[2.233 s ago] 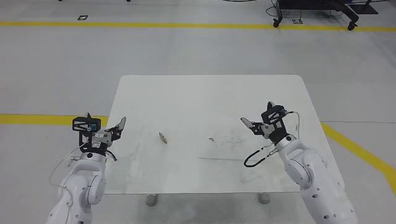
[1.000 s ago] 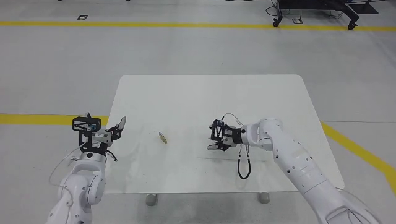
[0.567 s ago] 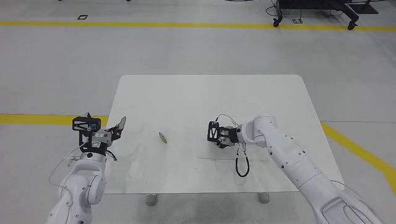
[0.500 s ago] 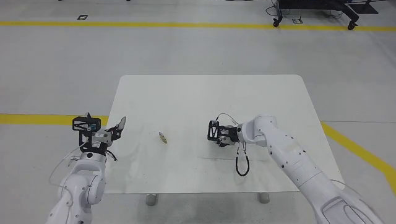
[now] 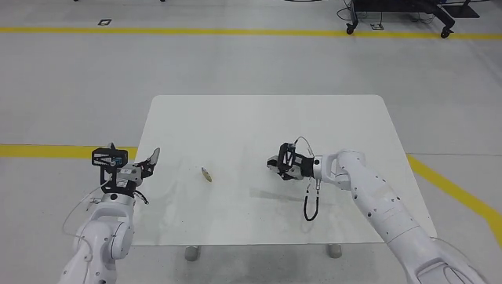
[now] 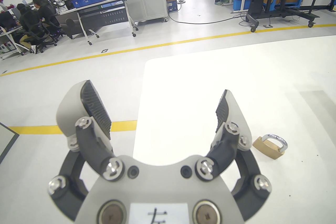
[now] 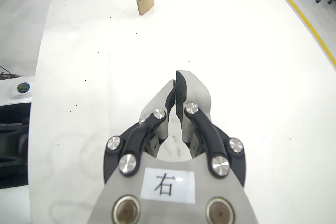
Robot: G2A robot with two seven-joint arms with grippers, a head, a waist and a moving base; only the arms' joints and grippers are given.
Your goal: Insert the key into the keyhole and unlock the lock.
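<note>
The small brass padlock with a silver shackle point(image 5: 206, 175) stands upright on the white table point(image 5: 329, 127), at about 9 o'clock from the table's middle. At its 3 o'clock, well apart, the right gripper point(image 7: 175, 78) hangs with jaws pressed together. At its 9 o'clock, over the table's edge, the left gripper point(image 6: 156, 88) has its jaws spread wide.
</note>
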